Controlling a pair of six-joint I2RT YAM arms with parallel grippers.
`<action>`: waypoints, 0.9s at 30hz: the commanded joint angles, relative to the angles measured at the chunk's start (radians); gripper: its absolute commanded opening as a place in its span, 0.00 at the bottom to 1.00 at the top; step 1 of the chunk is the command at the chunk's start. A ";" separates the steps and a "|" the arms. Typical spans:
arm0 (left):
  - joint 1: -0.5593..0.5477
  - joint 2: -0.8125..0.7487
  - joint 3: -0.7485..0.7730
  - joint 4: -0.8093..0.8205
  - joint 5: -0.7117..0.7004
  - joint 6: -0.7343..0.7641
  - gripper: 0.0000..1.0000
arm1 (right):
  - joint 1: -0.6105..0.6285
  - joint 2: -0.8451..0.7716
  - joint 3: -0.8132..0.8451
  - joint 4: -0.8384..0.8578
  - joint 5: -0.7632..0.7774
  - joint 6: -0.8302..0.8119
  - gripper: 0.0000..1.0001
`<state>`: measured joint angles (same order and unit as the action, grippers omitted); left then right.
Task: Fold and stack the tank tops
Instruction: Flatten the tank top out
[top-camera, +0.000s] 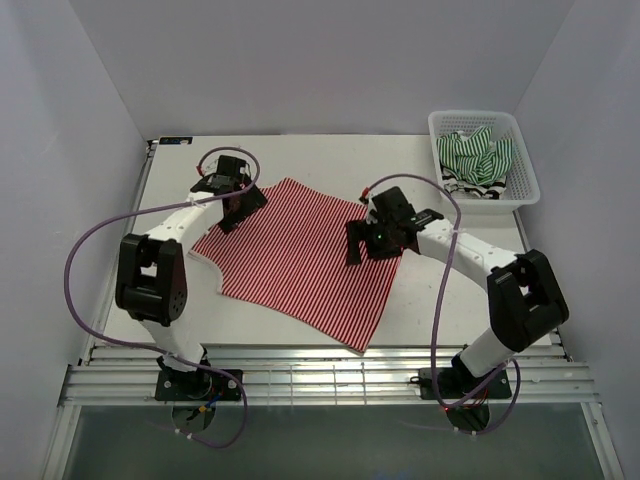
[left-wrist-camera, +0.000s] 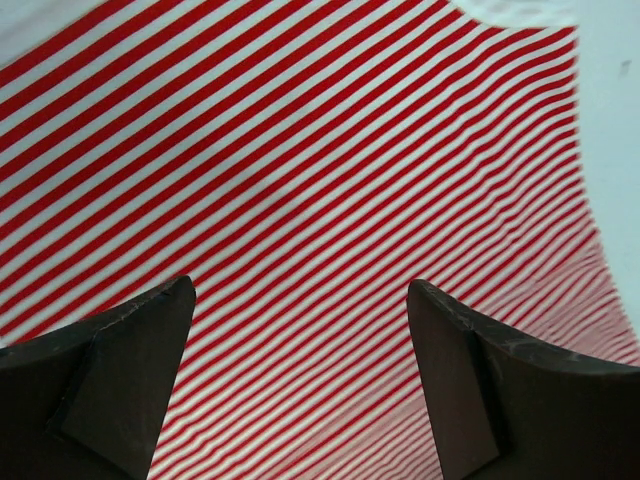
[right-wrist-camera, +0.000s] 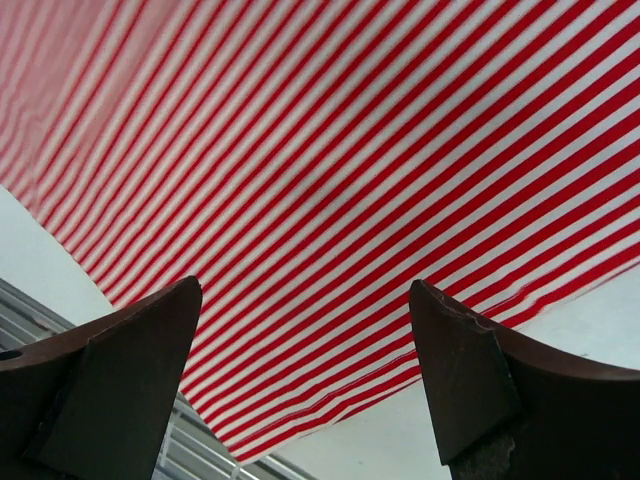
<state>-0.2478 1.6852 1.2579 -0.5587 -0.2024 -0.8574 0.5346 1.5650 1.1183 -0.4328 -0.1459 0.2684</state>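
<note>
Both the left gripper and the right gripper hang spread wide, gripping nothing, with the red-and-white tank top lying flat right beneath them.

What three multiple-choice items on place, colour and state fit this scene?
1. Where is the green-and-white tank top? A) in the white basket B) on the floor C) on the wall
2. What colour are the stripes of the spread tank top on the table? A) blue B) red C) black
3. How do the jaws of the left gripper and right gripper stand? A) both open B) both shut C) only left shut
Answers: 1 A, green stripes show inside the basket; 2 B, both wrist views show red stripes; 3 A, each pair stands wide apart, gripping nothing.
</note>
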 joint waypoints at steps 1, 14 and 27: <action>0.005 0.103 0.069 0.002 0.089 0.152 0.98 | 0.031 -0.002 -0.093 0.089 0.000 0.104 0.90; 0.073 0.243 0.017 0.028 0.142 0.141 0.98 | -0.113 0.320 0.063 0.101 -0.040 0.000 0.90; 0.073 0.214 0.021 0.052 0.190 -0.009 0.98 | -0.285 0.632 0.581 -0.018 -0.171 -0.225 0.90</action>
<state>-0.1783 1.9129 1.2846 -0.4992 -0.0483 -0.8394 0.2523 2.1464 1.5932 -0.3573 -0.3161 0.1585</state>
